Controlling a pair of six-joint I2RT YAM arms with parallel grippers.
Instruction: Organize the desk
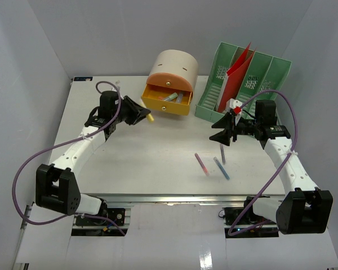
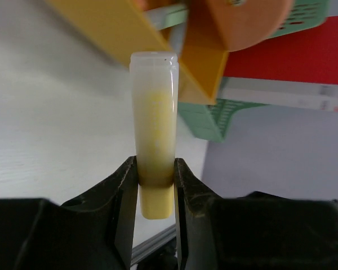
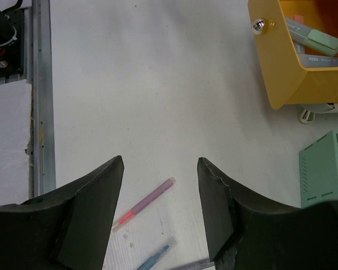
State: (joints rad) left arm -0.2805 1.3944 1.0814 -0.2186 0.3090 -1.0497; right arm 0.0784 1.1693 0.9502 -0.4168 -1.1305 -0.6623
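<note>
Gripping a yellow marker (image 2: 154,112) near its lower end, the left claw (image 2: 156,175) has both fingers clamped on the barrel. The clear-capped end points at the open orange drawer (image 2: 107,31) along the top of the wrist view. Overhead, this claw sits left of centre, just beside the drawer's left corner, with the marker not yet over it. The right claw (image 3: 160,164) stands open and empty above bare desk (image 3: 158,67); overhead it is right of centre, just in front of the green rack (image 1: 253,79).

The desk fills the middle of the overhead view, with its metal rail along the bottom. At upper centre the drawer hangs out of the cream unit (image 1: 172,66) with other markers (image 3: 318,42) already in it, and a red folder (image 1: 236,67) stands in the rack. A pink pen (image 1: 201,163), a blue pen (image 1: 221,168) and a grey pen (image 1: 222,153) lie loose at lower right of centre, just below the right claw.

The job looks partly done. The held marker has yet to go in, three pens need collecting, and the drawer probably wants closing.
</note>
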